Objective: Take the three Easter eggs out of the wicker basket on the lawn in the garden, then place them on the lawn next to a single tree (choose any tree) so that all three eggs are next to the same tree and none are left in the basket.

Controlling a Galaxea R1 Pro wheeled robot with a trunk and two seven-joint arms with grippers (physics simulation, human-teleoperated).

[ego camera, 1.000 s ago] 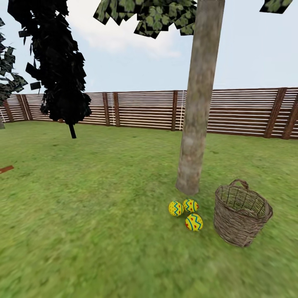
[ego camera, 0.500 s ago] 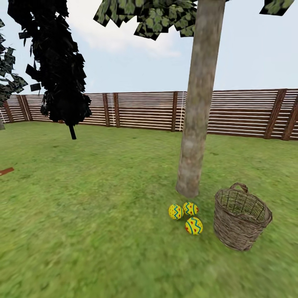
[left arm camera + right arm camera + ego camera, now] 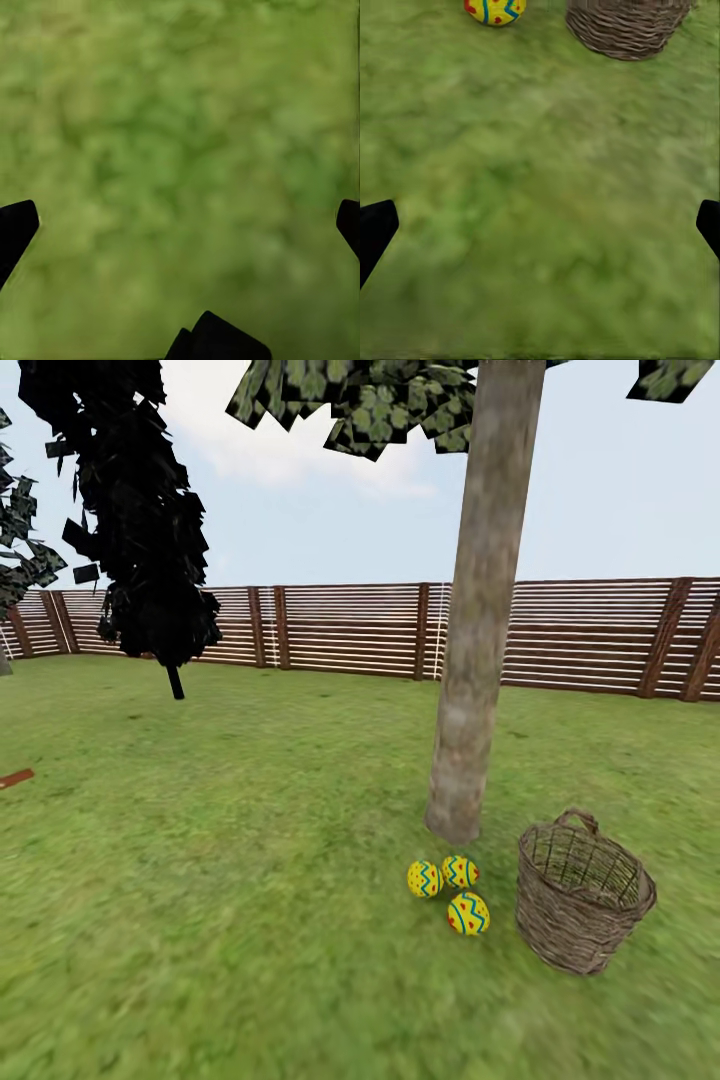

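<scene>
Outdoors, a wide lawn (image 3: pixel 200 880) of mottled green grass with yellowish patches runs back to a brown fence (image 3: pixel 360 625) of horizontal wooden slats, under a pale blue sky with thin cloud.

One tall tree (image 3: pixel 478 620) rises right of centre. Its trunk is straight, round and pale grey-brown with a mottled surface, and blocky green leaves spread above it.

Three eggs lie on the grass just in front of the trunk's foot, clustered in a small triangle. Each is smooth, rounded and bright yellow with blue zigzag bands and red marks: the left egg (image 3: pixel 424 879), the back egg (image 3: pixel 460 872) and the front egg (image 3: pixel 468 913). The two rear ones look as if they touch; the front one sits just beside them.

One basket (image 3: pixel 582 893) stands upright on the grass just right of the eggs, near the tree. It is brown woven twig, round, tapering toward its base, with a small loop handle at the far rim. No egg is visible through its open weave.

Farther left stands one dark, almost black conifer (image 3: pixel 145 510) with ragged foliage.

Seen from the right wrist, one egg and the basket's woven base lie ahead on blurred grass.

Both the left claw (image 3: pixel 180 225) and the right claw (image 3: pixel 540 225) are spread wide, holding nothing, above grass.
</scene>
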